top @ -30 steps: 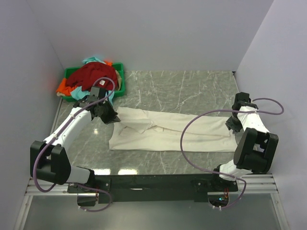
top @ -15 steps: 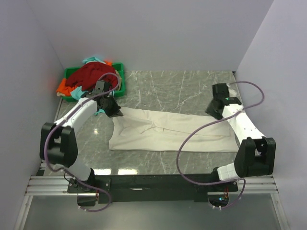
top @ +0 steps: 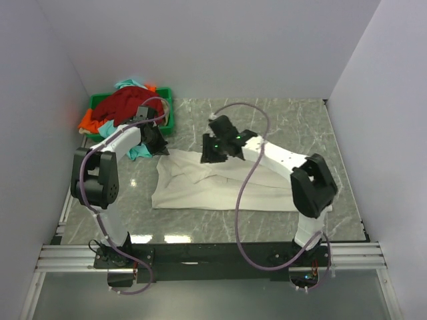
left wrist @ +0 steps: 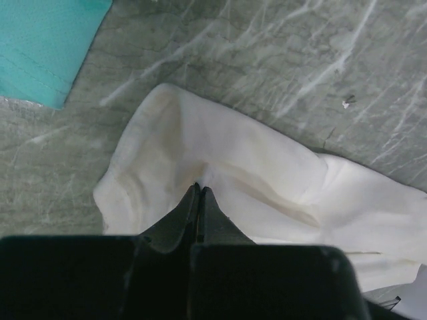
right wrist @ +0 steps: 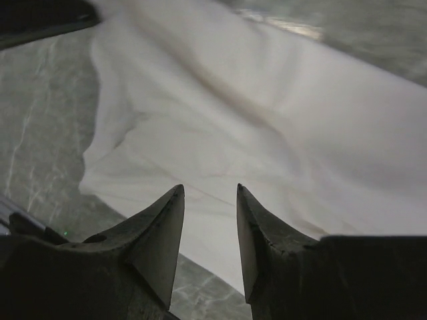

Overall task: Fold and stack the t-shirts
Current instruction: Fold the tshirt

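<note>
A cream-white t-shirt (top: 227, 185) lies folded into a long band across the marble table. It fills part of the left wrist view (left wrist: 267, 167) and most of the right wrist view (right wrist: 267, 113). My left gripper (top: 159, 145) is shut on the shirt's far left corner, and creases run out from its tips (left wrist: 199, 189). My right gripper (top: 212, 152) is open and empty, just above the shirt's middle left part (right wrist: 207, 191). The dark red t-shirt (top: 127, 103), the orange t-shirt (top: 87, 121) and the teal t-shirt (top: 139, 151) are heaped at the far left.
A green plastic bin (top: 167, 112) at the far left corner holds the heap. The teal cloth spills over its front, next to my left gripper, and shows in the left wrist view (left wrist: 47, 40). Grey walls close in the table on three sides.
My right arm has swung from the table's right side across to the shirt's middle left. My left gripper has moved a little farther back, toward the bin, at the shirt's corner.
</note>
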`<state>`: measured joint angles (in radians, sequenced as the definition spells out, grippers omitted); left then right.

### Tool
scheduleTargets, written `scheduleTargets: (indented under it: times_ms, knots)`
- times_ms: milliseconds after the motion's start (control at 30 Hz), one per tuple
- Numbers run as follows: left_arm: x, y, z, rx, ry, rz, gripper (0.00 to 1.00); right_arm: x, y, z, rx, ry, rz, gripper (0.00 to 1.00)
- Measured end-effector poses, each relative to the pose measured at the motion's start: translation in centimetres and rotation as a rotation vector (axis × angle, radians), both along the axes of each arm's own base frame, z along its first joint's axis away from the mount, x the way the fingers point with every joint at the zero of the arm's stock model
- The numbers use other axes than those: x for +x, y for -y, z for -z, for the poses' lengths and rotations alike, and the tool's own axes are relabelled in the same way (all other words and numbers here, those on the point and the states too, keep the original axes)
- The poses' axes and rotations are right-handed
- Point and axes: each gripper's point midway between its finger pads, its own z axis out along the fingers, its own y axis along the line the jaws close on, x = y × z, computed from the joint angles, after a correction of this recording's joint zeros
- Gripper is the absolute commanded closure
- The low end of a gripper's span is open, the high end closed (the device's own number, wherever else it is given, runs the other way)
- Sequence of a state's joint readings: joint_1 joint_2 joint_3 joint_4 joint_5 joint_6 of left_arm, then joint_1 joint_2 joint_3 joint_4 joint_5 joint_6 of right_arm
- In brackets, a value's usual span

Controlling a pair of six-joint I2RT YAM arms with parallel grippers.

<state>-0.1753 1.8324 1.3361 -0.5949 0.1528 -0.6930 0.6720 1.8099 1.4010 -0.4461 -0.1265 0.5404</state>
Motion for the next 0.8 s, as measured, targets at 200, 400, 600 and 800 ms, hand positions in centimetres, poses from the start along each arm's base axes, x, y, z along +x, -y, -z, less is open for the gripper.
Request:
scheduleTargets:
  times_ms: [200, 400, 600, 800]
  knots:
    - [0.4, -0.1, 0.6, -0.004, -0.012, 0.005, 1.00, -2.2, -6.2, 1.1, 0.011, -0.004, -0.189, 0.58]
    - [0.6, 0.0, 0.4, -0.008, -0.004, 0.020, 1.00, -3.7, -6.9, 4.5, -0.085, -0.041, -0.241, 0.57]
    - [0.6, 0.1, 0.4, -0.017, -0.005, 0.025, 1.00, -4.8, -6.1, 7.3, -0.190, -0.074, -0.249, 0.57]
    - [0.6, 0.2, 0.3, -0.020, -0.004, 0.026, 1.00, -4.8, -5.4, 8.1, -0.248, -0.072, -0.232, 0.57]
